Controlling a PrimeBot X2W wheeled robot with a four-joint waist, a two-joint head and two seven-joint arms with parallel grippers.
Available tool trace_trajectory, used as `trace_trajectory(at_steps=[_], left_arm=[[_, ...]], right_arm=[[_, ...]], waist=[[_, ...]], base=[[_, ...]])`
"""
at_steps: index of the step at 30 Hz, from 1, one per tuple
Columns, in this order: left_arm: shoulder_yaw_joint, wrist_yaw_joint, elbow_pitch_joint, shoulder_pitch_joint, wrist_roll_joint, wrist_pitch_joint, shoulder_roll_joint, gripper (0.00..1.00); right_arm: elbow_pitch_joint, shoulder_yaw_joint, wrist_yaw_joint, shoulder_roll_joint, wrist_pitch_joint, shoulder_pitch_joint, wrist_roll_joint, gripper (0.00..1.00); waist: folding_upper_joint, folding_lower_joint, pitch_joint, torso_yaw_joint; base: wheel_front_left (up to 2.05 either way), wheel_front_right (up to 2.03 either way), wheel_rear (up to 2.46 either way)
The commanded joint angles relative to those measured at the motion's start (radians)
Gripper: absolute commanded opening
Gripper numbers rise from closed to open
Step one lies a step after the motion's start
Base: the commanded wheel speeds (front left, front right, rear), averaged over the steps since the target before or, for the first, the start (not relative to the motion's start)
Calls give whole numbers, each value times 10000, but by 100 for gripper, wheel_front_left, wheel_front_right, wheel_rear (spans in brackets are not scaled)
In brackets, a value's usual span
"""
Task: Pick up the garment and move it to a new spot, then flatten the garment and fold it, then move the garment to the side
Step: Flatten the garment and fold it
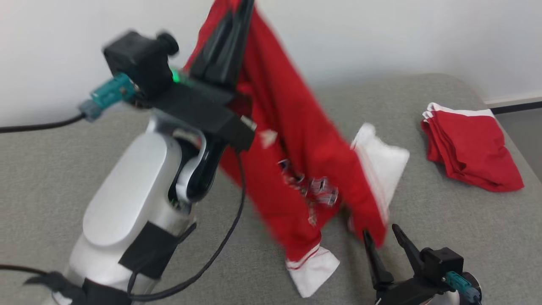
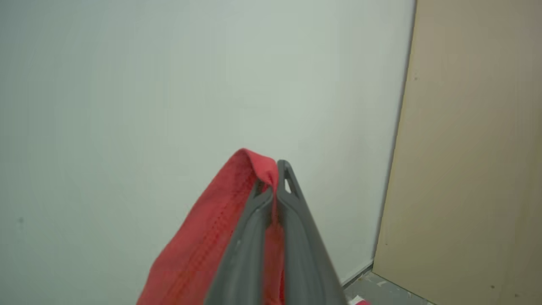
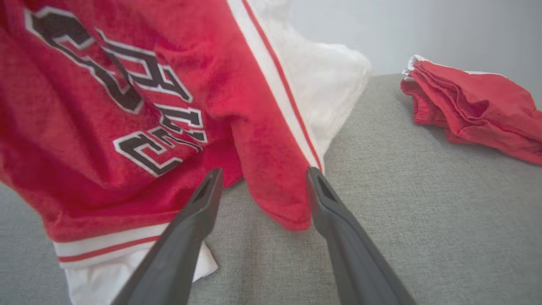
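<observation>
1. Head view: our left gripper [image 1: 239,21] is raised high against the pale wall. Its fingers are clamped together on an upper edge of the red mesh jersey with white trim and black-and-white lettering [image 1: 296,140].
2. The jersey hangs down from that hold, and its lower white hem touches the grey fabric-covered table [image 1: 423,237].
3. Our right gripper [image 1: 380,231] sits low beside the jersey. Its fingers are spread wide and hold nothing. In the right wrist view a red corner beside the white stripe hangs just ahead of them.
4. We judge the step to be laying the held jersey down. We should keep our right gripper open and bring the left hold down so the cloth lowers flat.
5. A folded red-and-white garment [image 1: 470,148] lies at the table's far right, well apart. We should lay the jersey on the bare middle.
6. The black cable [image 1: 228,237] looping off our left arm hangs near the cloth and could snag it.
</observation>
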State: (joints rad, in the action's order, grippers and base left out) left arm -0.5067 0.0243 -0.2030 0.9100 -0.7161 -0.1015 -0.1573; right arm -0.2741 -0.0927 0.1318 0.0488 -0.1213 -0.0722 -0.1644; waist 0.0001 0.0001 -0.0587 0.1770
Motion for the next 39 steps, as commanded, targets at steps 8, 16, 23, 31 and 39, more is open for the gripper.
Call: trace_trajectory(at_steps=[8,16,23,31,39], left_arm=[[59,-1091,-1307,-1655,-147,849,-588,0],[256,-1830,-1495,-2449,115,452,-906,0],[389,-2862,1689,-3429,200,941,-1329,0],[72,-4333,5323,-4899,444,2748,-2286,0],[464,-3452,1718,-3640,284,2277,-2403,0]], right_arm=[[175,-54,-25,26,121,-89,174,100],[261,-41,-25,20,246,-55,254,100],[344,91,-25,116,301,218,253,100],[633,236,-25,104,406,191,355,100],[864,-208,-25,102,456,-465,396,100]], waist=[[-1,-1,-197,-440],[-1,-1,-200,-563],[-1,-1,7,-690],[-1,-1,-117,-832],[-1,-1,-1012,-503]], base=[[0,0,0],[0,0,0],[0,0,0],[0,0,0],[0,0,0]])
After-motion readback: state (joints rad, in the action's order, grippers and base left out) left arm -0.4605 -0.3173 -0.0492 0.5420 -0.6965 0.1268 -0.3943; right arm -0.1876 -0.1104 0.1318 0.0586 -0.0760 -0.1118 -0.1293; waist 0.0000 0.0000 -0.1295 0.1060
